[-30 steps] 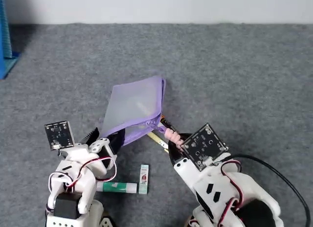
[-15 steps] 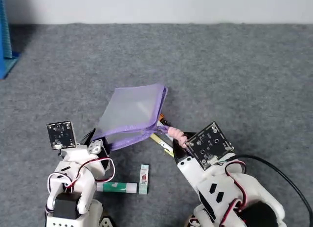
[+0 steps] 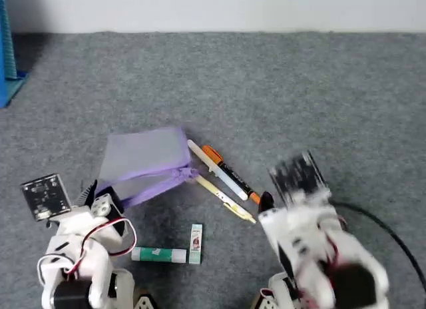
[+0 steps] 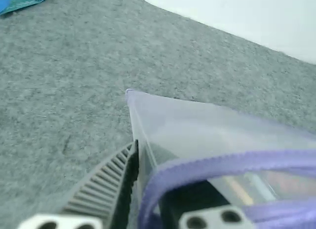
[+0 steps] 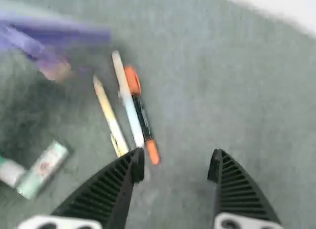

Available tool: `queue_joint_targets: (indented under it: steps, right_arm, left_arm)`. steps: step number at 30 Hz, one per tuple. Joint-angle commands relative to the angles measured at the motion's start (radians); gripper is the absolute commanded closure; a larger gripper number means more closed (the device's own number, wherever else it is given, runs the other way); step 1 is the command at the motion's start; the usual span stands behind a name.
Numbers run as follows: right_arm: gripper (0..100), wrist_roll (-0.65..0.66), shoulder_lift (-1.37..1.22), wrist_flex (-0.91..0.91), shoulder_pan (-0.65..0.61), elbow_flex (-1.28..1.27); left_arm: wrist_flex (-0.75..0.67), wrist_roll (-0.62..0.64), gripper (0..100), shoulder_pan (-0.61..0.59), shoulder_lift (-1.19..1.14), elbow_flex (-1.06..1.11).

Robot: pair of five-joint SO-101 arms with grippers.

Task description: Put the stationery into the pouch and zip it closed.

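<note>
Left gripper [image 3: 100,192]: jaws clamped on the near corner of the purple pouch [image 3: 143,159], which extends away from the fingertips over the grey carpet [image 3: 299,89].

Right gripper [image 5: 175,165]: jaws wide apart, holding nothing. Just ahead of its fingertips, outside the pouch, lie a white pen [image 5: 126,103], an orange marker [image 5: 140,113] and a yellow pen [image 5: 109,118], side by side.

A glue stick [image 3: 158,255] and a small box [image 3: 195,243] lie between the two arms.
</note>
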State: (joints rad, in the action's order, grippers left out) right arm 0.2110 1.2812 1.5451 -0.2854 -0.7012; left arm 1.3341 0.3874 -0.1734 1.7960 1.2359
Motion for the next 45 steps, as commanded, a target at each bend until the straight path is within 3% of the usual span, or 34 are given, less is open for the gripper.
queue_joint_targets:
  steps: [1, 13, 20, 29, 34, 45]
  right_arm:
    - [79.1, -0.008, -0.189, -0.048, 0.044, 0.052]
    - [79.4, -0.006, -0.691, -0.478, 0.045, 0.051]
    - [79.4, -0.006, -0.97, -0.659, -0.044, 0.052]
    - [79.4, -0.006, -1.175, -0.901, -0.113, 0.055]
    - [79.4, -0.006, -1.296, -0.917, -0.107, 0.123]
    - [80.0, 0.0, -1.511, -0.774, -0.087, 0.302]
  left_arm:
    - [0.035, -0.023, 99, -0.008, -0.005, -0.085]
    - [0.069, -0.061, 99, -0.009, -0.005, -0.105]
    - [0.069, -0.061, 99, -0.084, 0.0, -0.105]
    - [0.071, -0.061, 99, -0.089, 0.0, -0.101]
    - [0.071, -0.061, 99, -0.087, 0.002, -0.101]
    - [0.071, -0.061, 99, -0.087, 0.002, -0.099]
